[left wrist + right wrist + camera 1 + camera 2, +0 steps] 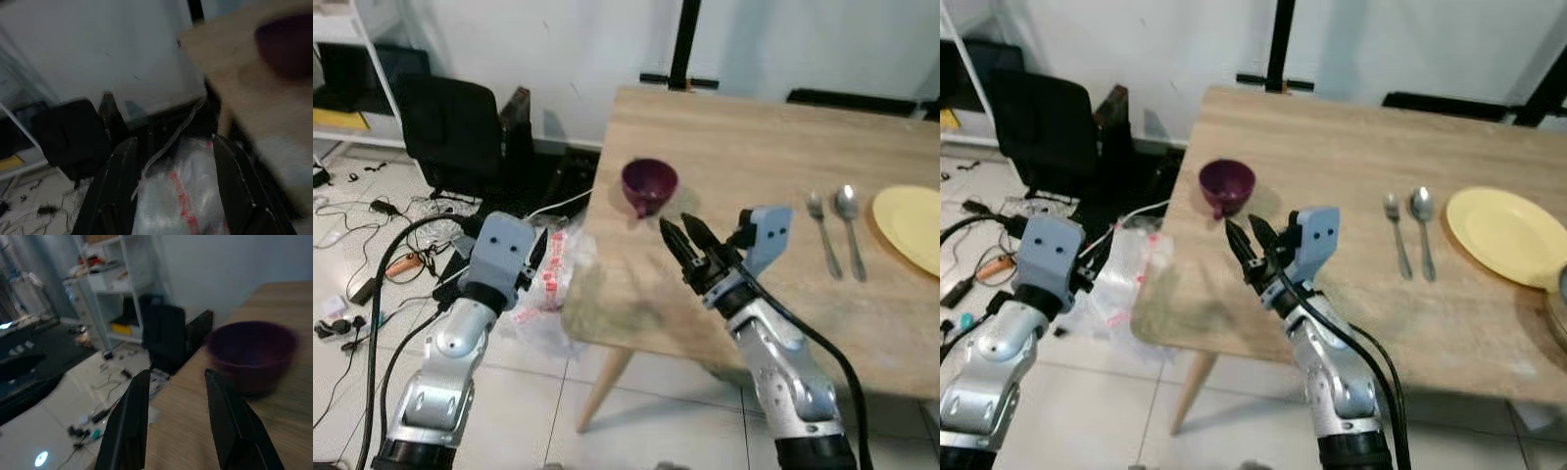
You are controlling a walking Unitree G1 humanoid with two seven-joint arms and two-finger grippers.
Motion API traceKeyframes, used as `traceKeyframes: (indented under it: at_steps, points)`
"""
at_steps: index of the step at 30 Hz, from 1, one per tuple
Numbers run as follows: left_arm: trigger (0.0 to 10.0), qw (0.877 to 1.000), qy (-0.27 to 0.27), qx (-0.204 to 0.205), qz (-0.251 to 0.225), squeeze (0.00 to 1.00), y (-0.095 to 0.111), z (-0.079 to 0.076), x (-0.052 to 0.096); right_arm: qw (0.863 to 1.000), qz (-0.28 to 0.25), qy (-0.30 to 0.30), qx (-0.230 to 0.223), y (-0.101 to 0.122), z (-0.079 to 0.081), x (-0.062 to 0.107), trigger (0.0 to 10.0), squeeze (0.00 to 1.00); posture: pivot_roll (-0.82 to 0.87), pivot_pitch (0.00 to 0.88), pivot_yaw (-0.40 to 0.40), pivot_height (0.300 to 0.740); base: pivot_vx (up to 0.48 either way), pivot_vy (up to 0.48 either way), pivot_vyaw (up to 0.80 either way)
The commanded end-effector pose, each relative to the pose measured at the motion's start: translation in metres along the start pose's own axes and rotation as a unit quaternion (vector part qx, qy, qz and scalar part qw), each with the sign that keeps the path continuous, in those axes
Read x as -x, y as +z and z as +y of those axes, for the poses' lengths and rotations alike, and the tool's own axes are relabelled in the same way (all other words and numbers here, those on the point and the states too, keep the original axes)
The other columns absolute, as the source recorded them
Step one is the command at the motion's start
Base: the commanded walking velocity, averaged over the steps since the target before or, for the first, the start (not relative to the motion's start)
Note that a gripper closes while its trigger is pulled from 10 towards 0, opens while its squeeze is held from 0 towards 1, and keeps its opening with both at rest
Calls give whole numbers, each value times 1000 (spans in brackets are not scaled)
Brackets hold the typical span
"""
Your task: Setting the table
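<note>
A purple cup [649, 185] stands near the left edge of the wooden table [754, 147]. My right gripper [682, 231] hovers over the table just in front of the cup, open, nothing between its fingers [129, 423]; the cup [252, 350] lies slightly ahead of them. A fork [821, 230] and a spoon [849, 225] lie side by side to the right, next to a yellow plate [911, 227] at the right edge. My left gripper [173, 191] is off the table's left side, open and empty, fingers [115, 191] pointing at a plastic bag [181, 196].
A black chair [450, 132] stands left of the table by the wall. Cables and small items [372, 235] litter the tiled floor. A clear plastic bag [553, 279] lies beside the table's left edge. A white shelf [342, 78] is at the far left.
</note>
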State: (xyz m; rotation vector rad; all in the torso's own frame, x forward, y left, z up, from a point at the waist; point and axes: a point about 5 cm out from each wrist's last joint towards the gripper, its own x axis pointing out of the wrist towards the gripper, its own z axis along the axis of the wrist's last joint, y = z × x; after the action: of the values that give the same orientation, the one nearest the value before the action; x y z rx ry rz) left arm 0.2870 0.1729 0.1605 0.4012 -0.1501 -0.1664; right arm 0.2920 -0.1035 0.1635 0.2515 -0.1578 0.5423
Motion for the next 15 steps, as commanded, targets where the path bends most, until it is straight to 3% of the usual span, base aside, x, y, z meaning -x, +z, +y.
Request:
traceKeyframes:
  at_steps: [1, 8, 15]
  points:
    - [10000, 1000, -19, -4, 4, 0, -2, -3, 4, 1000, 18, 14, 10, -5, 3, 2, 10000, 0, -65, 32, 19, 740, 0, 0, 0]
    - [10000, 1000, -3, 20, 7, 0, -1, 6, 1, 997, 45, 58, 15, -16, 21, -3, 10000, 0, -59, 39, 17, 740, 0, 0, 0]
    - [10000, 999, 13, 33, 10, 0, 4, 13, -4, 996, 62, 16, 60, -25, 23, -20, 10000, 0, -46, 47, 14, 740, 0, 0, 0]
